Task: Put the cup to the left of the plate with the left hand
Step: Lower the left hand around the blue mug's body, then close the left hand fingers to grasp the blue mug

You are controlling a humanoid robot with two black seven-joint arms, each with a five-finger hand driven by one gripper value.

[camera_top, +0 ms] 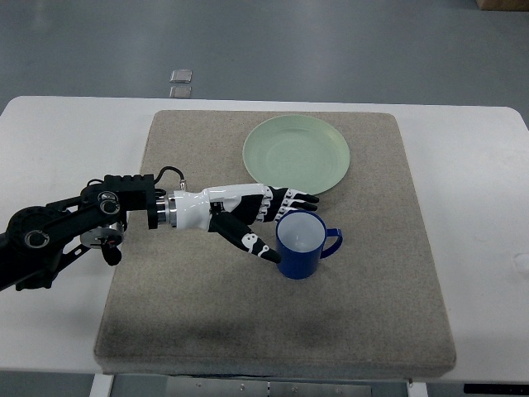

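White table (pixel 66 132) carries a grey-brown mat (pixel 165 281) that fills most of its top. Reaching in from the picture's left edge, the left arm (pixel 58 231) lies across the mat's left side, its left hand (pixel 248 217) stretched out flat. Just beyond the fingers (pixel 289 203), a pale green plate (pixel 297 155) rests on the mat. The fingers are spread, clamped on nothing; the thumb tip touches the blue cup's (pixel 302 246) near-left wall. That cup stands upright just right of the fingertips, handle pointing right.
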